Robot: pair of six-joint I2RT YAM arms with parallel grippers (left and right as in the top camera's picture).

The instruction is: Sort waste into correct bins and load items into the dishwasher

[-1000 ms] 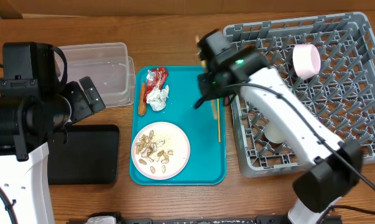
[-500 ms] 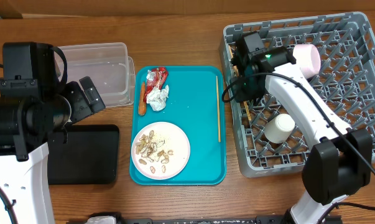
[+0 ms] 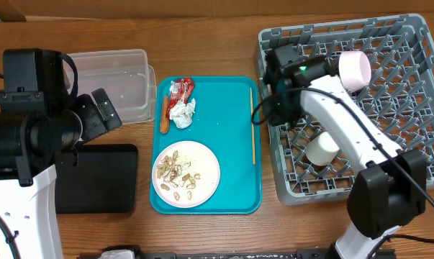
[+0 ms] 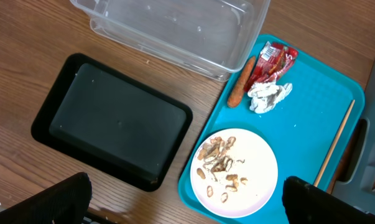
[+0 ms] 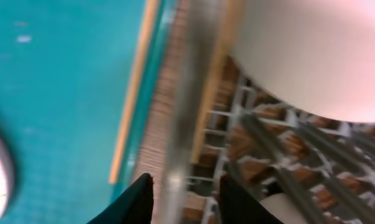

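Grey latticed plastic dish rack (image 3: 411, 108) is seen at the right of the overhead frame, with a pale pink round bowl (image 3: 355, 70) and small cream cup (image 3: 322, 150) inside. Right gripper (image 3: 268, 111) is positioned at the rack's left wall, fingers parted. A blurred wooden stick (image 5: 213, 81) is seen near them; contact cannot be told. One thin wooden chopstick (image 3: 252, 129) is seen on the teal tray (image 3: 227, 155), alongside a red crinkled wrapper (image 3: 181, 88), crumpled white tissue (image 3: 182, 111), orange carrot piece (image 3: 163, 115) and beige scraps (image 3: 177, 173) on a white round plate (image 3: 206, 169). Left gripper (image 3: 98, 114) is spread wide at mid left, between the clear plastic tub (image 3: 116, 83) and black rectangular tray (image 3: 94, 180).
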